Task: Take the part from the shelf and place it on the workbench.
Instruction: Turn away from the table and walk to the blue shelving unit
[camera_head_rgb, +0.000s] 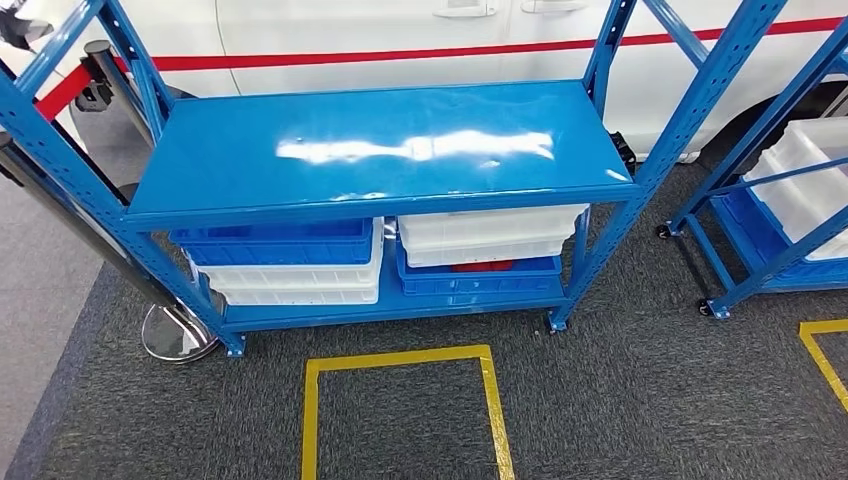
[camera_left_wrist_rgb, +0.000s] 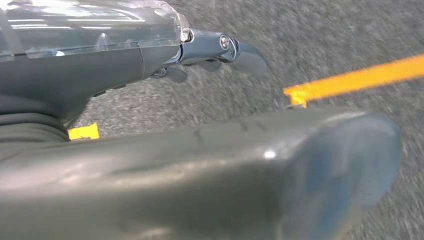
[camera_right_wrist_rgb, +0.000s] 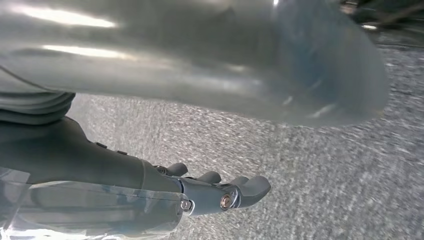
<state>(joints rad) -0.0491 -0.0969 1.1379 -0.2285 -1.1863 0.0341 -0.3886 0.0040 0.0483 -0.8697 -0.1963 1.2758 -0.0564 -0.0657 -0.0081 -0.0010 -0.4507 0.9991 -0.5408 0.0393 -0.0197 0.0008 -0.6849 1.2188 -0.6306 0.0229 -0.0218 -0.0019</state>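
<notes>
- Part (camera_head_rgb: 482, 266): a small red thing, seen through the gap between two bins on the lower right of the shelf; too hidden to tell its shape.
- Blue bin (camera_head_rgb: 478, 277): holds the red part, lower level, right side.
- White bin (camera_head_rgb: 490, 235): stacked on that blue bin, covering most of it.
- Second stack, lower level, left side: a blue crate (camera_head_rgb: 275, 243) on top of a white crate (camera_head_rgb: 297, 281).
- Shelf (camera_head_rgb: 380, 145): blue metal, glossy bare top level with light glare, perforated uprights, feet on the carpet.
- Carpet (camera_head_rgb: 620, 400): dark grey, with a yellow tape square (camera_head_rgb: 400, 358) marked in front of the shelf and a tape corner at the right edge.
- Second rack (camera_head_rgb: 770, 215): blue, on casters, to the right, carrying a white tub (camera_head_rgb: 805, 180).
- Barrier post (camera_head_rgb: 175, 330): chrome base at the shelf's left foot, red belt above.
- White vehicle (camera_head_rgb: 400, 40): red belt running in front of it, standing behind the shelf.
- Left hand (camera_left_wrist_rgb: 220, 50): hangs over the carpet near yellow tape, fingers loosely apart, nothing in them.
- Right hand (camera_right_wrist_rgb: 220, 192): over bare carpet, fingers side by side and gently curved, thumb well apart, holding nothing.
</notes>
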